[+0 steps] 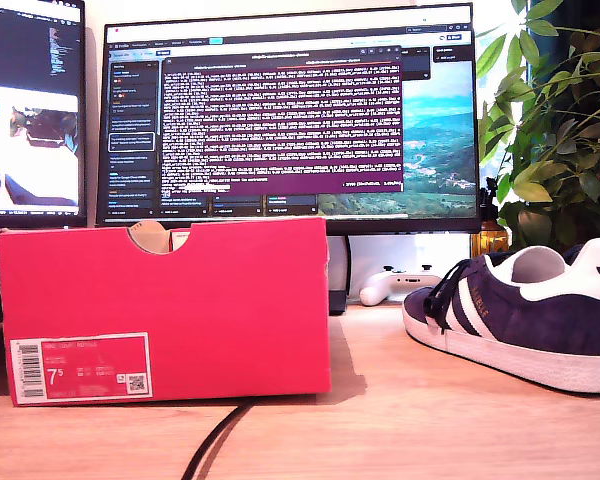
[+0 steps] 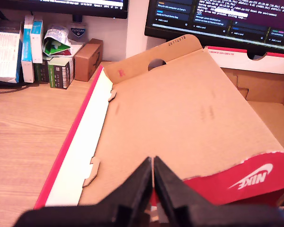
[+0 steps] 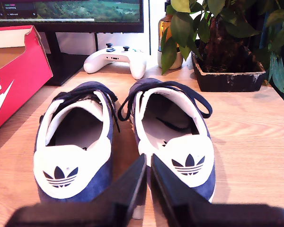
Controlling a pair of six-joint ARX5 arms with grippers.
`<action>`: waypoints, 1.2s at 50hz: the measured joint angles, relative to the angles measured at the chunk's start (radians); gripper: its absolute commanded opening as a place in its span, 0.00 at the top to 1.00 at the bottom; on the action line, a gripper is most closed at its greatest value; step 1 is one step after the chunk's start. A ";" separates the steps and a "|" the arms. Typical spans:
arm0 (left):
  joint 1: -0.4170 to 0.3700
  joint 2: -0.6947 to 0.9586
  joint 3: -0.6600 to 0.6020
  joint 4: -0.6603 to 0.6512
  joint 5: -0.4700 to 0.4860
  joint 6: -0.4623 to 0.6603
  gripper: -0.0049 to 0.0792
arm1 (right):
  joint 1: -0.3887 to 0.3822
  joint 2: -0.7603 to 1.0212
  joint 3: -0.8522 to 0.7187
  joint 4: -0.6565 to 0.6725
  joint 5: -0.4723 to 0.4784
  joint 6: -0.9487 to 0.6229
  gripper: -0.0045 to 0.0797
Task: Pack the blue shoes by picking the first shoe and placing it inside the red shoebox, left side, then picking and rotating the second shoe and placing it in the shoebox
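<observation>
Nothing is packed yet — both blue shoes (image 3: 123, 142) sit side by side on the table (image 3: 246, 137) beside the red shoebox (image 1: 165, 300), and our first end effector (image 2: 153, 177) and second end effector (image 3: 148, 177) are clenched, holding nothing.

A home office or desk workspace is suggested: code-filled monitors (image 1: 290, 115) are stood on a wooden desk (image 1: 380, 420), with a game controller (image 3: 116, 59) below and a houseplant (image 1: 555, 120) beside them.

A wooden desk (image 1: 400, 400) holds two monitors (image 1: 290, 115), a potted plant (image 1: 555, 120).
</observation>
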 measured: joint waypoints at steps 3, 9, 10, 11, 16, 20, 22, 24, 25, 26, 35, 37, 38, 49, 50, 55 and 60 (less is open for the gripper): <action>0.000 0.000 0.000 0.000 0.000 0.000 0.97 | -0.026 0.000 0.000 0.000 -0.004 0.000 0.95; 0.000 0.000 0.000 0.000 0.000 0.000 0.97 | -0.057 0.000 0.000 0.000 0.000 0.000 0.95; 0.000 0.000 0.000 0.000 0.000 0.000 0.97 | -0.057 0.000 0.000 0.000 0.000 0.000 0.95; 0.000 0.000 0.000 0.000 0.000 0.000 0.97 | -0.056 0.000 0.000 0.000 0.000 0.000 0.95; 0.000 0.000 0.000 0.000 0.000 0.000 0.97 | -0.052 0.000 0.000 0.000 0.000 0.000 0.95; 0.000 0.000 0.000 0.000 0.000 0.000 0.97 | -0.052 0.000 0.000 0.000 0.000 0.000 0.95; 0.000 0.000 0.000 0.000 0.000 0.000 0.97 | -0.052 0.000 0.000 0.000 0.000 0.000 0.95; 0.000 0.000 0.000 0.000 0.000 0.000 0.97 | -0.052 0.000 0.000 0.000 0.000 0.000 0.95; 0.000 0.000 0.000 0.000 0.000 0.000 0.97 | -0.052 0.000 0.000 0.000 0.000 0.000 0.95; 0.000 0.000 0.000 0.000 0.000 0.000 0.97 | -0.052 0.000 0.000 0.000 0.000 0.000 0.95; 0.000 0.000 0.000 0.001 0.013 -0.055 0.97 | -0.052 0.000 0.000 0.000 -0.002 0.029 0.95; 0.000 0.000 0.000 0.001 0.029 -0.072 0.97 | -0.052 0.000 0.000 0.000 -0.003 0.037 0.95; 0.000 0.000 0.000 0.002 0.037 -0.094 0.97 | -0.052 0.000 0.000 0.000 -0.004 0.101 0.95; -0.006 0.000 0.000 0.008 0.269 -0.135 0.97 | -0.052 0.000 0.000 0.036 -0.006 0.397 0.95; -0.009 0.000 0.000 0.008 0.288 -0.145 0.97 | -0.052 0.000 0.000 0.037 -0.006 0.397 0.95; -0.035 0.000 0.000 0.009 0.358 -0.179 0.97 | -0.052 0.000 0.000 0.037 -0.007 0.440 0.95; -0.072 0.000 0.000 0.009 0.373 -0.225 0.97 | -0.052 0.000 0.000 0.037 -0.007 0.443 0.95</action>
